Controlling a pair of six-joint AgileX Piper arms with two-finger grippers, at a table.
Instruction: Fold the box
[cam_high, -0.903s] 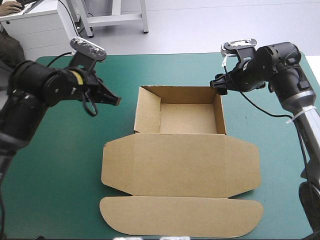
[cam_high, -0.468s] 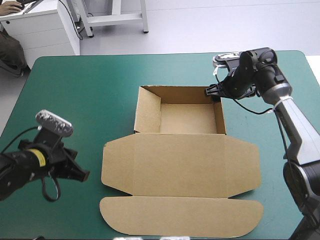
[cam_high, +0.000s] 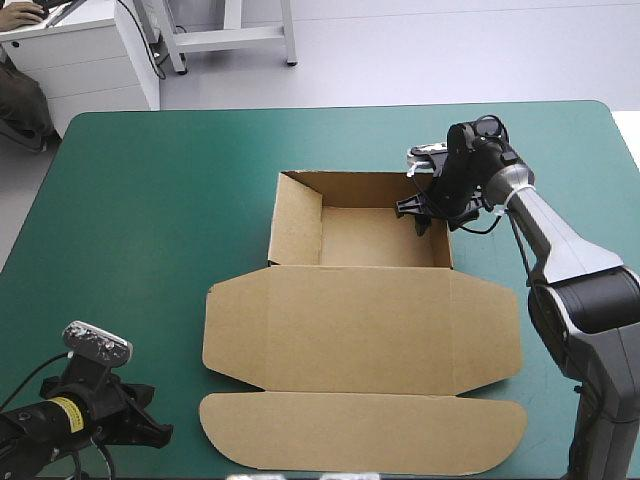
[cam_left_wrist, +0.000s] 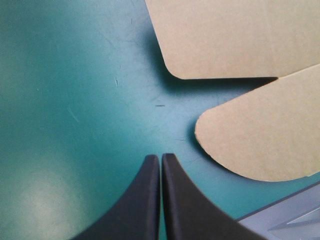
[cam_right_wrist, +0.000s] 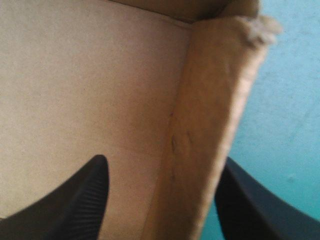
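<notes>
The right hand (cam_right_wrist: 164, 165), spread, straddled the right wall (cam_right_wrist: 210, 100) of the box (cam_high: 360, 330); it should pinch squarely, low, without crushing; the left hand (cam_left_wrist: 160, 157) hovered, pressed together, over the surface (cam_left_wrist: 75, 100).

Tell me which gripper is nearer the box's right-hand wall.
Right. The right gripper sits open astride the right-hand wall, half inside the box, half outside. The left gripper is shut, far off over the teal-green cover beside the lid's rounded flap.
</notes>
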